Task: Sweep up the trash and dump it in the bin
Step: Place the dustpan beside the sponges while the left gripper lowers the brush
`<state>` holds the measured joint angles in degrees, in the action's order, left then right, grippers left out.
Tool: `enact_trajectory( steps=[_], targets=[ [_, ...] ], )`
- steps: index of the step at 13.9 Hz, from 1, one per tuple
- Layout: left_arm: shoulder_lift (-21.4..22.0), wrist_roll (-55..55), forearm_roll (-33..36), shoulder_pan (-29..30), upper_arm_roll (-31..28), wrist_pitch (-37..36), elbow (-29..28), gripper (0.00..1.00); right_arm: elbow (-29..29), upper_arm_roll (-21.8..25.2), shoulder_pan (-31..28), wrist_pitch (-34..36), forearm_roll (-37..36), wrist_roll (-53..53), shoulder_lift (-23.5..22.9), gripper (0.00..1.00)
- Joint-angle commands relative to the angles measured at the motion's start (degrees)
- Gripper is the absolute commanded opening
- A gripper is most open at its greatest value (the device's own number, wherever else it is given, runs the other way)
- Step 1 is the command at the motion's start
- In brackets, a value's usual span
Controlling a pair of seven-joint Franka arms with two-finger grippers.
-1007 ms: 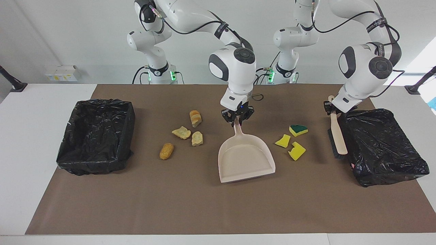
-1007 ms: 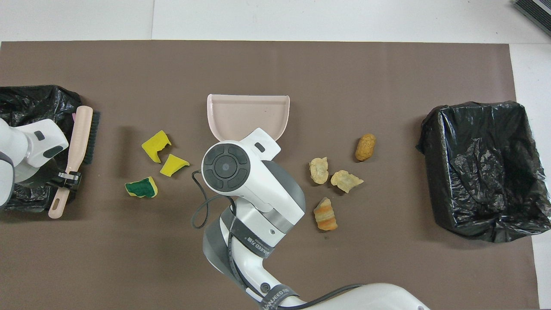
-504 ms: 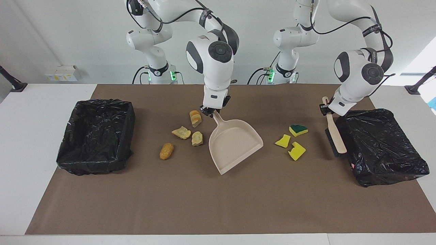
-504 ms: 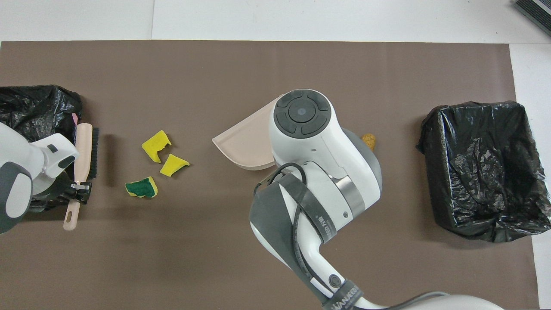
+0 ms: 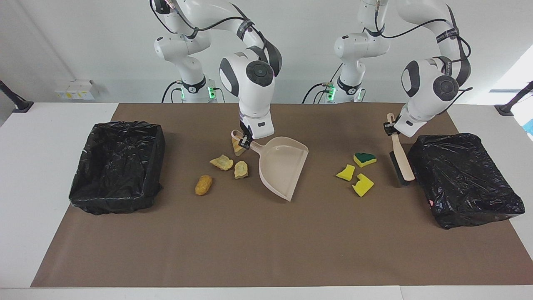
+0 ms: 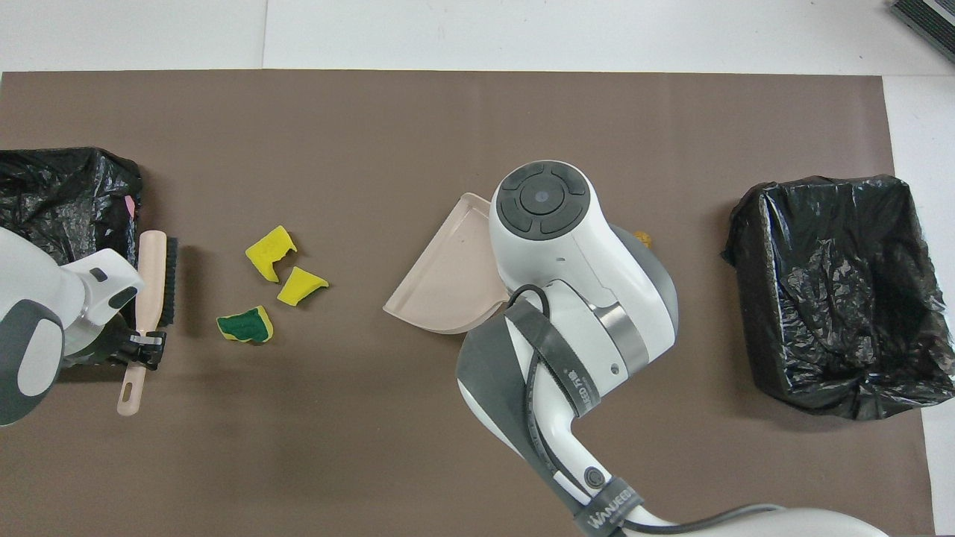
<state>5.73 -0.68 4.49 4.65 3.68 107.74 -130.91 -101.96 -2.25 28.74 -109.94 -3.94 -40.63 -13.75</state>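
My right gripper [image 5: 245, 143] is shut on the handle of the beige dustpan [image 5: 281, 166], whose mouth faces the sponge scraps; the arm hides this gripper in the overhead view, where the dustpan [image 6: 448, 283] shows. Four bread chunks [image 5: 222, 162] lie beside the handle, toward the right arm's end. Three yellow sponge scraps [image 5: 363, 184], one green-topped [image 5: 364, 158], lie between dustpan and brush. My left gripper [image 5: 389, 128] is shut on the handle of the beige brush [image 5: 400, 156], bristles low beside the scraps [image 6: 270, 244].
A black-bagged bin [image 5: 116, 166] stands at the right arm's end of the brown mat [image 5: 266, 250]. A second black-bagged bin [image 5: 466, 179] stands at the left arm's end, close to the brush. In the overhead view the right arm covers most bread chunks.
The right gripper has swung the dustpan toward the bread chunks and turned its mouth toward the sponge scraps. The left gripper has carried the brush away from the bin, closer to the scraps.
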Motion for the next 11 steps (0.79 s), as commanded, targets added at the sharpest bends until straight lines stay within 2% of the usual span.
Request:
enact_trajectory(
  steps=[1, 2, 4, 7, 11],
  targets=[
    [4.02, -3.78, -1.93, -3.31, -0.34, 2.21, -4.70, 0.00, -8.35, -0.65, -2.37, -7.74, -0.98, -12.84, 3.92, 0.04],
    [3.85, -6.41, -2.29, -4.89, -0.34, 2.47, -5.06, 0.00, -8.26, -0.65, -2.81, -7.66, -1.41, -15.50, 3.65, 0.03],
    [3.07, -12.64, -2.64, -9.63, -0.34, 6.40, -6.90, 0.00, -8.00, -0.82, -2.64, -6.87, -7.97, -17.11, 3.82, 0.00],
    [1.92, -19.42, -6.40, -15.35, -0.34, 10.20, -7.70, 0.00, -8.17, -0.91, -2.55, -7.65, -8.62, -19.75, 3.65, 0.00],
    [1.92, -23.75, -12.21, -23.35, -0.34, 12.67, -7.26, 0.00, -8.17, -1.00, -0.80, -10.64, -8.62, -15.81, 1.10, 0.00]
  ],
)
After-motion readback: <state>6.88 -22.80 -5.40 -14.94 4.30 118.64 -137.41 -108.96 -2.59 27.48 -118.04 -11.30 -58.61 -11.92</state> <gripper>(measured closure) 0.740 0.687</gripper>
